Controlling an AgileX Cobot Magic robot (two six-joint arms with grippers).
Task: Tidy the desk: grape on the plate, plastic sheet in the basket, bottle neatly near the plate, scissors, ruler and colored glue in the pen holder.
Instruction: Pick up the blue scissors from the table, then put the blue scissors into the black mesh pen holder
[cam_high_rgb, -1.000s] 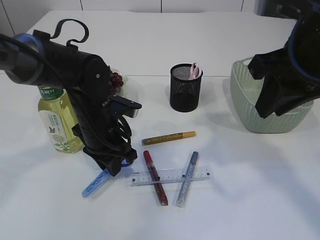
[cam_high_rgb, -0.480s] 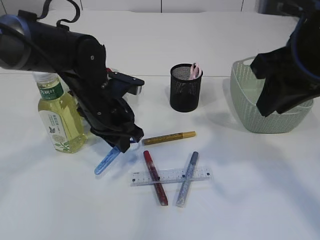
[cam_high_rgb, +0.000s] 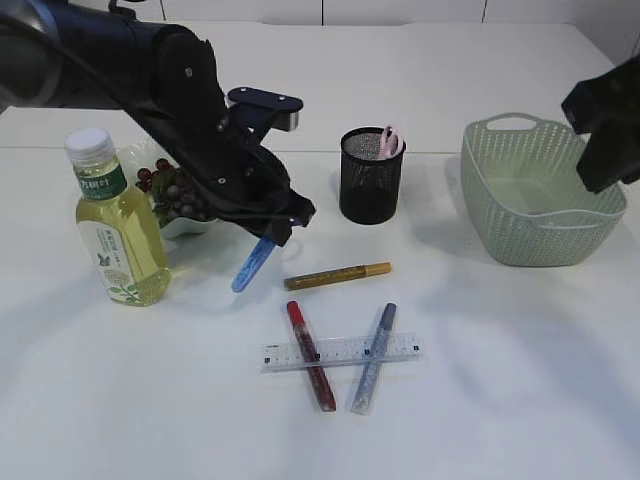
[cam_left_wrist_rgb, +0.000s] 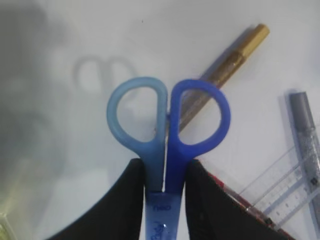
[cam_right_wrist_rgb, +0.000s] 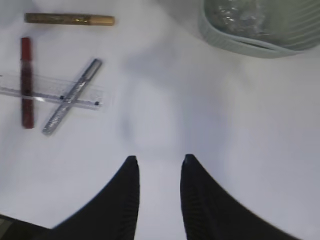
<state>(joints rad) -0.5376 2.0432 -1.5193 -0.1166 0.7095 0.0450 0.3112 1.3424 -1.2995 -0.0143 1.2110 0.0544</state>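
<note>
My left gripper (cam_high_rgb: 277, 228) (cam_left_wrist_rgb: 165, 162) is shut on the blue scissors (cam_left_wrist_rgb: 169, 120), held in the air with the capped blade (cam_high_rgb: 250, 266) pointing down-left. The black mesh pen holder (cam_high_rgb: 371, 176) stands to their right. On the table lie the clear ruler (cam_high_rgb: 340, 352) and the gold (cam_high_rgb: 338, 275), red (cam_high_rgb: 311, 356) and silver (cam_high_rgb: 373, 358) glue pens. Grapes (cam_high_rgb: 168, 190) sit on the plate (cam_high_rgb: 190, 229) behind the bottle (cam_high_rgb: 115, 228). Crinkled plastic sheet (cam_right_wrist_rgb: 235, 12) lies in the green basket (cam_high_rgb: 540, 205). My right gripper (cam_right_wrist_rgb: 159, 160) hangs open over bare table.
A pink item (cam_high_rgb: 388, 141) sticks out of the pen holder. The red and silver pens cross the ruler. The right arm (cam_high_rgb: 605, 125) hovers at the right edge above the table. The table's far edge runs behind the holder.
The left arm has lifted the scissors off the table and carried them up and right, uncovering the grapes and plate. The right arm has drawn back up and right from the basket.
</note>
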